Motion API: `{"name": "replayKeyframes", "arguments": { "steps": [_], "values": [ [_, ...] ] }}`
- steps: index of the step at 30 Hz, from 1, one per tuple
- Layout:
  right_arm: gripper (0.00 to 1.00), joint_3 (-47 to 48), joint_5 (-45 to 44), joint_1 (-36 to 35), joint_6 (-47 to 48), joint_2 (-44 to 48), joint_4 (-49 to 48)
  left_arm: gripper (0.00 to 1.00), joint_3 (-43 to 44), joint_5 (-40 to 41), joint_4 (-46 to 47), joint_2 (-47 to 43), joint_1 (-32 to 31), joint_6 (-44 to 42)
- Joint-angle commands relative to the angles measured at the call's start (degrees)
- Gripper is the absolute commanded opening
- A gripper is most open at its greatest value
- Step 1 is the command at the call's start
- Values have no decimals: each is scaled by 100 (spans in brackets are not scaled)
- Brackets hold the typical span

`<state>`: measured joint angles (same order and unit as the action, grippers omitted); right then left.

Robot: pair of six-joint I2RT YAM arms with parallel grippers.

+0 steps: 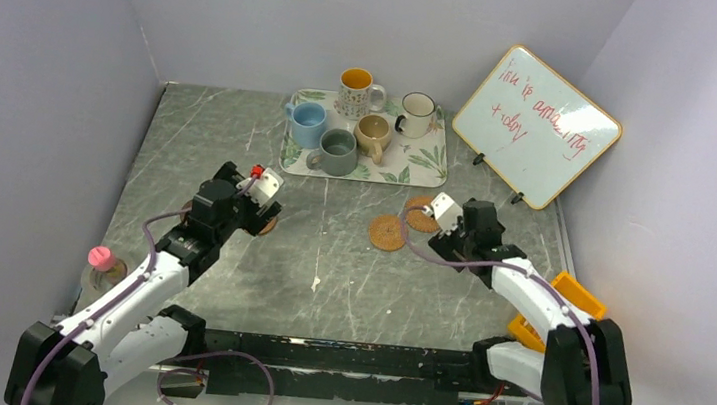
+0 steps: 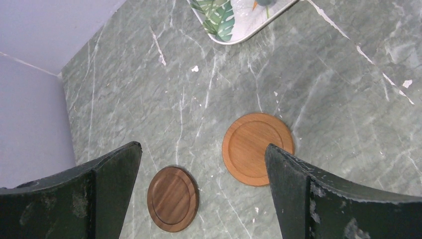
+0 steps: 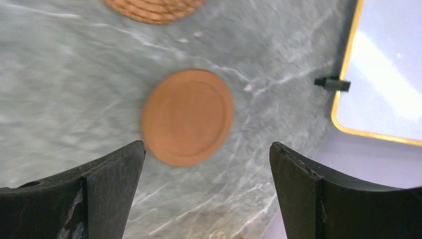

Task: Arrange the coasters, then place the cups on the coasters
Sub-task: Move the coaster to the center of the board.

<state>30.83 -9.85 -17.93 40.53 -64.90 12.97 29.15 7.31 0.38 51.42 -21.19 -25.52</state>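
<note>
Coasters [image 1: 388,232] are lying flat on the table [image 1: 241,130], faces up and scattered rather than set in a row. Being round, they are showing no long axis and no heading, so a gripper can approach from any side.

Two woven ones are sitting just beside each other right of centre. The left gripper [image 2: 203,148] is hovering over a light disc [image 2: 258,148] and a dark disc [image 2: 172,198], which are lying apart. Its jaws are standing spread wide and holding nothing. The right gripper [image 3: 207,145] is hanging the same way, wide and empty, above a tan disc [image 3: 187,116] that is coming out slightly blurred. A woven edge [image 3: 152,10] is showing beyond it.

Both wrists are slanting down, probably because such thin discs are calling for a pinch across the rim from above.

Cups are waiting on the tray [image 1: 419,164] at the far side, well apart from the discs, likely because the arranging is coming first. All five are standing upright, mouths up. The blue cup [image 1: 307,124] is turning its handle left, the patterned cup [image 1: 355,92] right, and the tan cup [image 1: 374,136] toward the arms.
</note>
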Motion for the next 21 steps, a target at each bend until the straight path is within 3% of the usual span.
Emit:
{"name": "replayKeyframes", "arguments": {
  "steps": [1,9,16,21],
  "values": [
    [100,207,-442,469,208,-586,-773,100,-93,-139,279,-108,26,170],
    [100,102,-407,589,331,-1299,-1182,100,-164,-158,327,-22,27,181],
    [100,50,935,403,863,-821,129,100,-198,-84,398,-1,27,176],
    [100,47,1165,-259,940,-454,935,100,-224,-55,446,63,27,182]
  ]
}}
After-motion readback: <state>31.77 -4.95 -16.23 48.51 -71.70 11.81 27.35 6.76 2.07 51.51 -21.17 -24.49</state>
